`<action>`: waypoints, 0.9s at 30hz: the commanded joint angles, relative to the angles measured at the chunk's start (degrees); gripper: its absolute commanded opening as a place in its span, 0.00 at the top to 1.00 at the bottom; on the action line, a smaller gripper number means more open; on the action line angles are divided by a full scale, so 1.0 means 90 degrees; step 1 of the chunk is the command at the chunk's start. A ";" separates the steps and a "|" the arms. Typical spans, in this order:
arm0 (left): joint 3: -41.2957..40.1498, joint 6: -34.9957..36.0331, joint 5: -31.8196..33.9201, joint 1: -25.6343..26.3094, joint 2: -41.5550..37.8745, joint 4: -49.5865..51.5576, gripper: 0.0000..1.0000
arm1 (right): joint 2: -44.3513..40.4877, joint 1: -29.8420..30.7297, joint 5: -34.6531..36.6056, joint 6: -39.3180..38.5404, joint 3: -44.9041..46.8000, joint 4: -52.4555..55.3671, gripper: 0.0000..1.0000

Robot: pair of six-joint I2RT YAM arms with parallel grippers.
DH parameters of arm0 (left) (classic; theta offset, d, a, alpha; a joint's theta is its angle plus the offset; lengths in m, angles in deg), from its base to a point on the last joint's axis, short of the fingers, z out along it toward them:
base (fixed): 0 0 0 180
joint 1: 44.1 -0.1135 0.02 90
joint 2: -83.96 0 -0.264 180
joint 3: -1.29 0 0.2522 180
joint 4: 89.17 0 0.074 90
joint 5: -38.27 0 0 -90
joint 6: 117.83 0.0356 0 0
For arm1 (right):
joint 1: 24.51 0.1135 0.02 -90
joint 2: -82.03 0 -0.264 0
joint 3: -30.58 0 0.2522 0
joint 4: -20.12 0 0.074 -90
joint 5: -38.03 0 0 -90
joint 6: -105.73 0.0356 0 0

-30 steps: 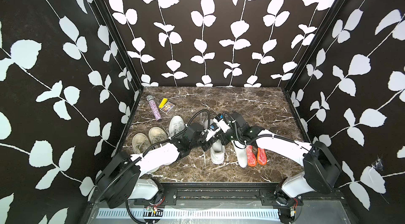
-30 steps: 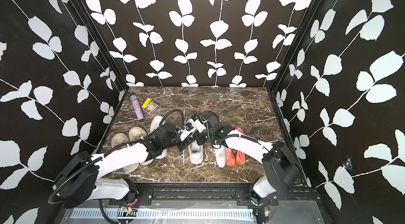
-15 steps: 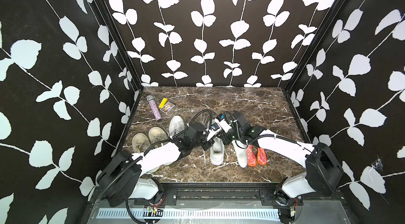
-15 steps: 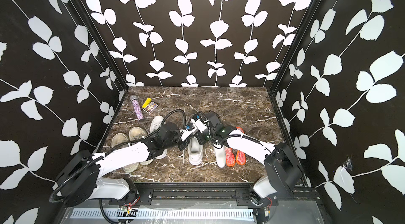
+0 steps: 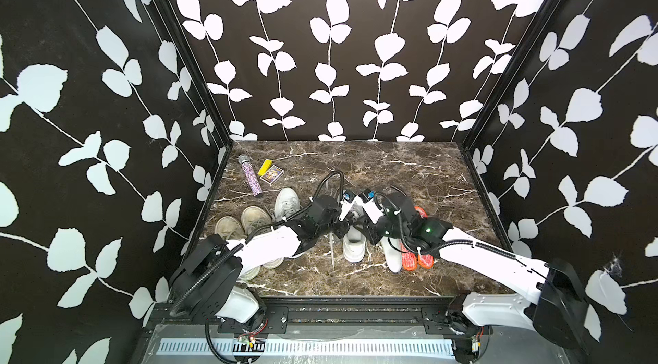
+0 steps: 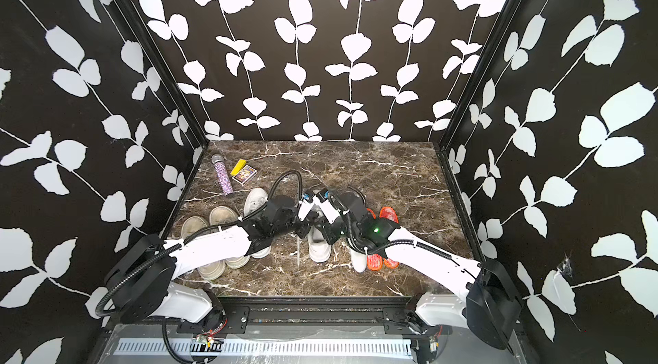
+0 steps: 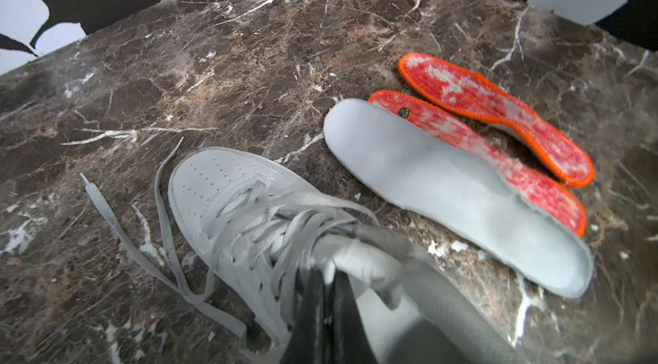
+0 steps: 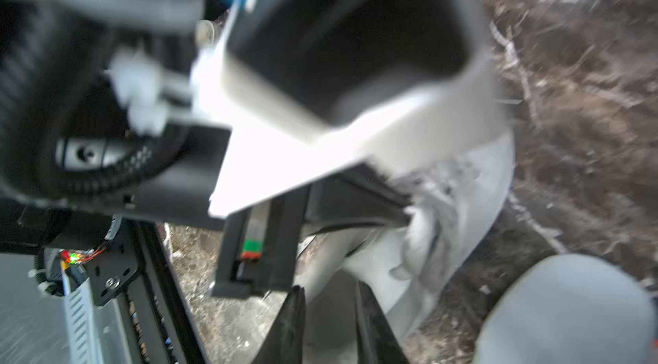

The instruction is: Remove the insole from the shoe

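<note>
Enclosure: three black walls (image 5: 331, 41) printed with white leaf vines; worktop (image 5: 409, 173) of brown marble, white-veined; white shoe (image 5: 354, 248) stands at centre front, laces loose on the marble, its interior partly visible; left pincer (image 7: 329, 273) is clamped on the shoe's tongue; right pincer (image 8: 329, 294) stands narrowly parted at the shoe, view blurred; a pale loose insole (image 7: 455, 187) lies flat just beside the shoe, overlapping the nearer of two orange insoles (image 7: 498, 109).

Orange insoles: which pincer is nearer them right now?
Right. The right pincer stands open at the white shoe, on the side toward the orange insoles, with the loose white insole between. The left pincer is shut on the shoe's tongue, farther across.
</note>
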 commanded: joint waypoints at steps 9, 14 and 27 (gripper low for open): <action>0.0049 -0.0795 0.0150 -0.0040 -0.0040 -0.0160 1.00 | 0.0750 0.0150 0.0457 0.1406 -0.0028 -0.0419 0.75; -0.0255 -0.1167 0.0063 -0.0177 -0.0202 -0.0546 1.00 | 0.1384 0.0073 0.0843 0.1755 -0.0531 0.0125 0.76; -0.0873 -0.1648 -0.0625 -0.0672 -0.0404 -0.1257 1.00 | 0.2479 -0.0374 0.0899 0.2346 -0.0795 0.0340 0.66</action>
